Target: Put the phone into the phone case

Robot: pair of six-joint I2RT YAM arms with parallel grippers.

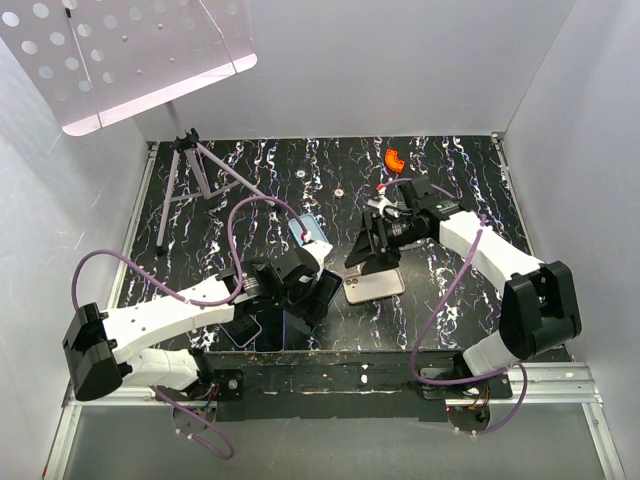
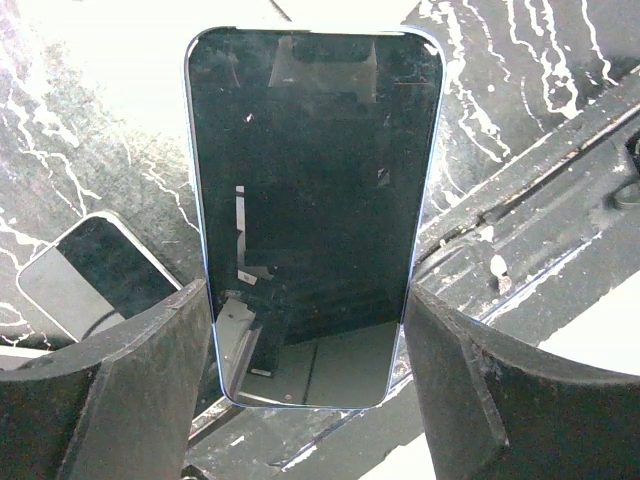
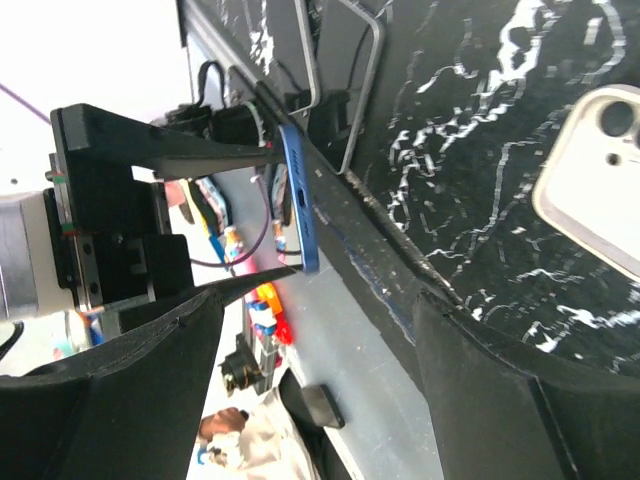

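A phone point(image 2: 315, 180) with a dark screen and a blue rim stands between my left gripper's fingers point(image 2: 150, 380), which press on its two long sides. My left gripper point(image 1: 305, 290) holds it well above the table near the front edge. The right wrist view shows the phone point(image 3: 298, 195) edge-on. The phone case point(image 1: 374, 285), beige with camera cut-outs, lies flat on the marbled table right of the phone. My right gripper point(image 1: 368, 250) hovers at the case's far-left end, open with nothing between its fingers. Only one corner of the case point(image 3: 600, 170) shows in the right wrist view.
Another phone point(image 1: 242, 330), with a pale rim, lies by the front edge under the left arm. A light blue flat item point(image 1: 310, 230) sits behind the left gripper. An orange piece point(image 1: 393, 159) lies at the back. A small tripod point(image 1: 190, 180) stands at the back left.
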